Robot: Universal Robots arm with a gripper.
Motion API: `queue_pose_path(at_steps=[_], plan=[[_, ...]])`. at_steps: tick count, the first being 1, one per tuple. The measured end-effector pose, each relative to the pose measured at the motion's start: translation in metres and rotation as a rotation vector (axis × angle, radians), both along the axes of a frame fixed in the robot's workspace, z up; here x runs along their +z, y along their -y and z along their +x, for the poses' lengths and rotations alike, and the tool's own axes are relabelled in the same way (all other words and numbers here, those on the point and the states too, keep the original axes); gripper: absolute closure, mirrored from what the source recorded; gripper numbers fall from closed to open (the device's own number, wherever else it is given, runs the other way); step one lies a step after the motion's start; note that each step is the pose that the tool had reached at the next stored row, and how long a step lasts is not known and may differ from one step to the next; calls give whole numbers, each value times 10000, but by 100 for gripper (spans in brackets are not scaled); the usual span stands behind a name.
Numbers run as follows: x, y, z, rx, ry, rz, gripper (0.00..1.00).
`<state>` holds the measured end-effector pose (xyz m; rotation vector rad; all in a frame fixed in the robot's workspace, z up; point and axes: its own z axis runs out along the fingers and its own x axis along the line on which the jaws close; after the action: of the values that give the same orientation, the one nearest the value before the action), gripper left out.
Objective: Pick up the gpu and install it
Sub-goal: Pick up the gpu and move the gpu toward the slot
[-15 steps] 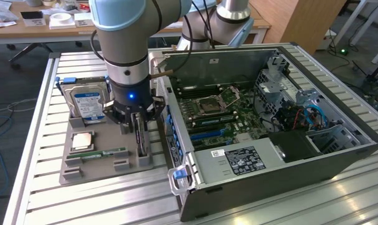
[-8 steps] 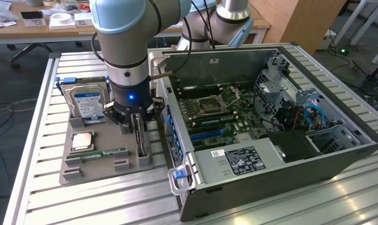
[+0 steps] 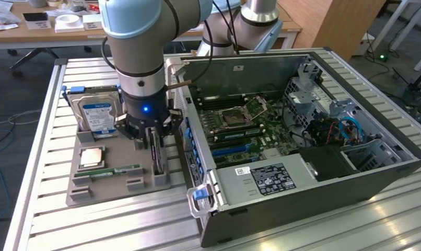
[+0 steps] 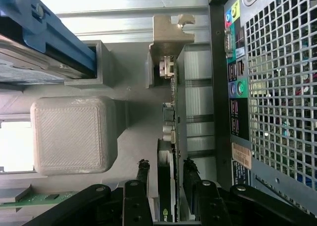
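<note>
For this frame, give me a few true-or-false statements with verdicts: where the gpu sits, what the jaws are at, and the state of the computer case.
1. The gpu stands on edge in the gray holder tray. True.
2. The gripper has its jaws around the hard drive. False: the jaws stand open on either side of the gpu.
3. The computer case lies open, with its motherboard exposed. True.
4. The gpu is seated on the motherboard. False: it is in the tray, outside the case.
</note>
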<state>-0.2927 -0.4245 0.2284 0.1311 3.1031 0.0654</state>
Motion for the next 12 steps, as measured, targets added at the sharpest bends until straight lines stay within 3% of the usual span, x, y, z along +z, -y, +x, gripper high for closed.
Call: queue_pose_path(at_steps=[12], plan=[[-12, 16, 2, 0, 2, -42, 58]])
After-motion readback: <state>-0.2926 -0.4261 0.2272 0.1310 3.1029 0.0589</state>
